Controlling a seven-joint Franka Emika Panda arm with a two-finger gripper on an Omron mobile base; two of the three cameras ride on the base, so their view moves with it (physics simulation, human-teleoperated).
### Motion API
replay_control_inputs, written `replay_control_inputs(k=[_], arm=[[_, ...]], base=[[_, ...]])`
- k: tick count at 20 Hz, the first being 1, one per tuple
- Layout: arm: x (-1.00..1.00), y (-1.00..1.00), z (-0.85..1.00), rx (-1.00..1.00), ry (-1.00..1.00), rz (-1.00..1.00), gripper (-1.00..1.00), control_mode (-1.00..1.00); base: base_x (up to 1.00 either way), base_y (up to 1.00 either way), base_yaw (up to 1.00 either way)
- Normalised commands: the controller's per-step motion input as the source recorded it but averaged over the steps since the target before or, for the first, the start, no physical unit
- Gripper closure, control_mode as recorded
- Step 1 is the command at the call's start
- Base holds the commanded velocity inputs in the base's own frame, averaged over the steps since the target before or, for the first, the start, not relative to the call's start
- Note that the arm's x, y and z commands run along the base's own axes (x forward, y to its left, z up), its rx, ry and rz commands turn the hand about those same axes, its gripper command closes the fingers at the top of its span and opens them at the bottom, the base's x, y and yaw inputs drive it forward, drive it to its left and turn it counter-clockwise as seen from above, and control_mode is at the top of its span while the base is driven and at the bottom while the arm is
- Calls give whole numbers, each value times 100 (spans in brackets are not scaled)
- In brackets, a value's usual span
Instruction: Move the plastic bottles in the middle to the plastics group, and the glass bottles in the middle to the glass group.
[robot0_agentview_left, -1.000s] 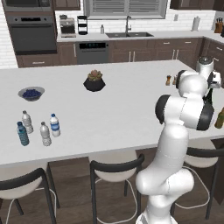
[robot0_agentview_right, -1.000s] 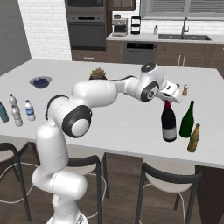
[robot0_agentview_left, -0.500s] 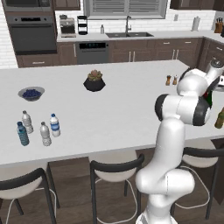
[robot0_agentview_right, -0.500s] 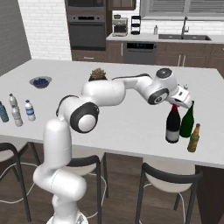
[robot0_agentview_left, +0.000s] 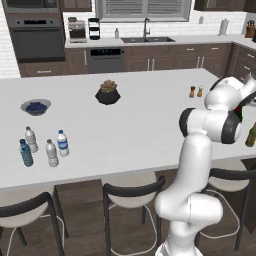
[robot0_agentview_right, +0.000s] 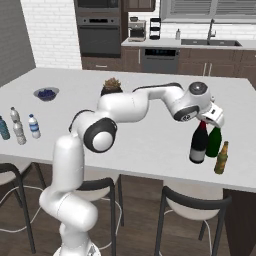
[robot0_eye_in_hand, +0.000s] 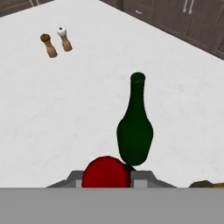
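My hand (robot0_agentview_right: 209, 118) is pinched tight on the red foil neck of the dark wine bottle (robot0_agentview_right: 199, 144); in the hand view its red top (robot0_eye_in_hand: 106, 171) sits right between the fingertips. That bottle stands upright on the counter (robot0_agentview_right: 150, 150), at the right end near the front edge. Green wine bottle (robot0_agentview_right: 214, 142) is just beside it at 3 o'clock, amber bottle (robot0_agentview_right: 221, 158) a bit further toward 4 o'clock, all three close together. In the hand view the green bottle (robot0_eye_in_hand: 134, 126) is at 12 o'clock of the red top, salt and pepper shakers (robot0_eye_in_hand: 56, 41) up at 11. Four small plastic bottles (robot0_agentview_left: 42, 147) cluster at the far left end of the counter, well apart from the glass. Blue bowl (robot0_agentview_left: 35, 106) at 12 o'clock of them; dark plant pot (robot0_agentview_left: 107, 93) mid-counter.
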Motion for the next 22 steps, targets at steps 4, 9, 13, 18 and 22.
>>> replay_control_inputs(k=[4,9,13,18,22], arm=[[-5,6,-52,0,-11,0,100,-100],[-2,16,-47,0,-3,0,-100,-100],[0,0,-7,-2,-3,0,-100,-100],[0,2,15,-4,0,0,-100,-100],[-1,4,49,-8,0,0,-100,-100]], base=[[0,0,0],[0,0,0],[0,0,0],[0,0,0],[0,0,0]])
